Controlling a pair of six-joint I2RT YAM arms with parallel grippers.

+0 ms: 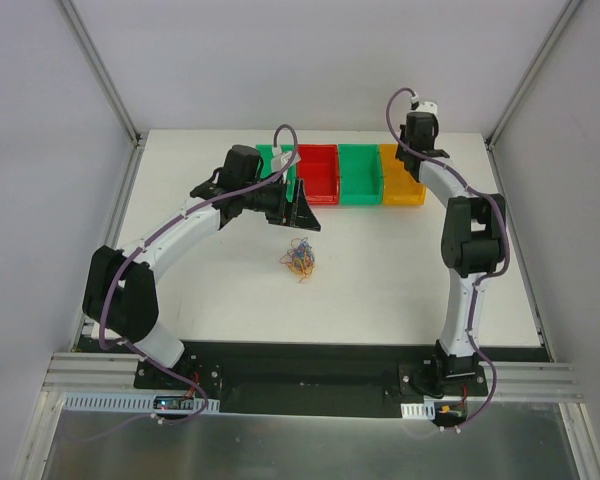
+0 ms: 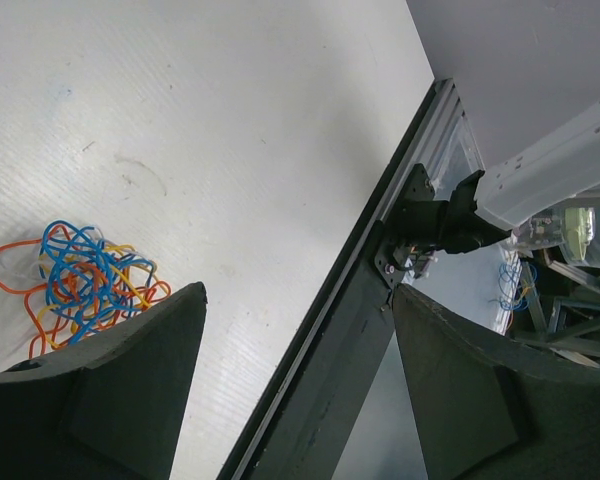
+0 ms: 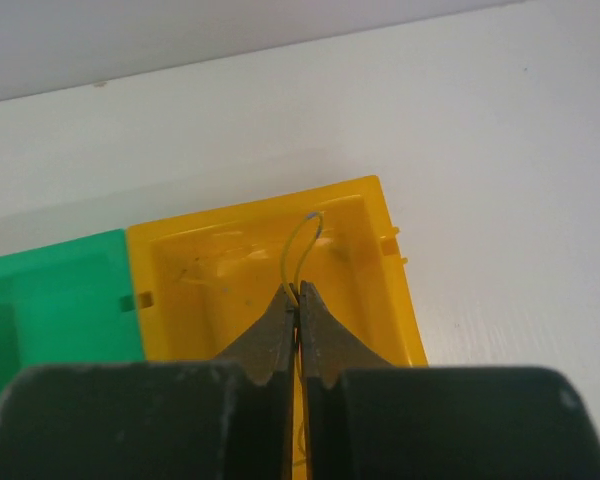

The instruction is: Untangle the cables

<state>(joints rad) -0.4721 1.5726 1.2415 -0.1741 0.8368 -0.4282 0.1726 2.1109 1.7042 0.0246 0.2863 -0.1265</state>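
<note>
Cables: a small knot of thin blue, orange and yellow loops [image 1: 300,260] lying on the white bench [image 1: 400,280], near its middle and on the near side of the row of bins.
Tangle up close: in the left wrist view the blue strands cross over the orange ones in tight curls, and the lower edge of the knot is hidden behind one finger.
Left fingers [image 2: 100,400]: spread wide with nothing between them; only bare bench and the dark frame rail show through the gap.
Left arm [image 1: 180,235]: reaches in from the left, its tip just beyond the tangle on the bin side and apart from it.
Right fingers [image 3: 275,340]: pressed together, pinching a yellow wire [image 3: 302,240] that rises from the tips in a narrow loop.
Right arm [image 1: 470,240]: stretched to the far right end of the bin row, its wrist above the yellow bin [image 1: 402,180].
Held wire's place: over the inside of the yellow bin; whether it touches the bin floor cannot be told.
Bins: green [image 1: 268,158], red [image 1: 318,175], green [image 1: 358,172] and yellow, touching side by side along the far edge; the leftmost green one is partly hidden by the left arm.
</note>
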